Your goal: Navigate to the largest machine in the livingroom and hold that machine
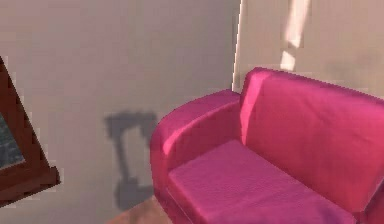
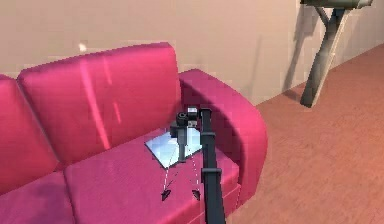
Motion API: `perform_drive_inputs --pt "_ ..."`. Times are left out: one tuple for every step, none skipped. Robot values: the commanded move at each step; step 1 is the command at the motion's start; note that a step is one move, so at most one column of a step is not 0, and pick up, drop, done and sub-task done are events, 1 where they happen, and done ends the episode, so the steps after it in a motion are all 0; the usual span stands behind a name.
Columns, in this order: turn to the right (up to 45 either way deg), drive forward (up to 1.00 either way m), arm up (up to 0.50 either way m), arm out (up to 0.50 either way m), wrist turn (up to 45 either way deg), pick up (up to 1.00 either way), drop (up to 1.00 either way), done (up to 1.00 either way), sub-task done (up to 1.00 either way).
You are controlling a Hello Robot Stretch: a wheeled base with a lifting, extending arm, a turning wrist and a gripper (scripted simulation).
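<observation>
Magenta sofa (image 1: pixel 290 130), beige wall (image 1: pixel 100 60), reddish-brown floor (image 2: pixel 320 150), pale grey slab (image 2: pixel 162 148)

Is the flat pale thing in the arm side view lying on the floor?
No, the flat pale thing lies on the seat cushion of the pink sofa, near its armrest.

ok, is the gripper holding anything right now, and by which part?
Cannot tell: a flat grey thing lies on the pink sofa at or behind the gripper.
</observation>
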Motion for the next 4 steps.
perform_drive_inputs --pt "0.0 0.0 0.0 0.0 45.0 0.0 0.0 0.0 0.0" --pt "0.0 0.0 0.0 0.0 45.0 0.0 0.0 0.0 0.0" --pt "0.0 0.0 0.0 0.0 45.0 0.0 0.0 0.0 0.0" --pt "0.0 0.0 0.0 0.0 9.0 0.0 0.0 0.0 0.0"
